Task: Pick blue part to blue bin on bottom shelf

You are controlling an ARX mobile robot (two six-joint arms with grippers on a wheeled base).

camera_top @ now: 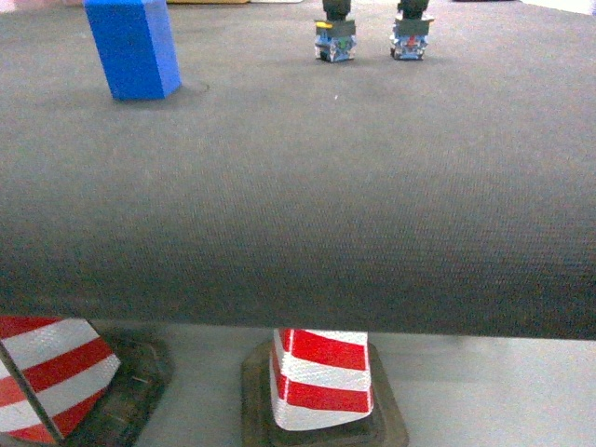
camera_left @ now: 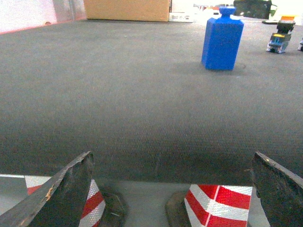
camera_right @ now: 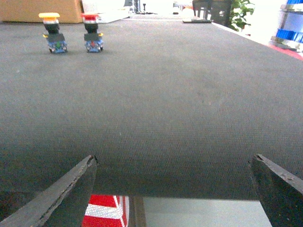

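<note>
**Both grippers open and empty at table edge; blue part upright at far left**

1. Table [camera_top: 298,214]: dark grey textured mat covers the whole work surface. Near edge runs across the lower third of the head view.

2. Cones: two red/white striped cones stand on the floor below the near edge. One is at lower left [camera_top: 47,377], the other approx. centre [camera_top: 321,377], each on a dark base.

3. Cardboard box [camera_left: 127,10]: brown, at the far edge of the table, seen in the left wrist view.

4. Blue part [camera_top: 133,47]: solid blue block w/ a narrower neck on top, upright on the mat at far left, well apart from both grippers. Top is cropped in the head view; full shape shows in the left wrist view [camera_left: 222,39].

5. Push-button switches: two small units side by side at far centre-right, near each other but apart. Yellow-capped unit [camera_right: 51,32] is on the left, red-capped unit [camera_right: 91,32] on the right.

6. Left gripper [camera_left: 173,189]: fingers spread wide, nothing between them, positioned at the near table edge.

7. Right gripper [camera_right: 173,189]: same config., fingers spread wide, holding nothing, at the near edge.
</note>
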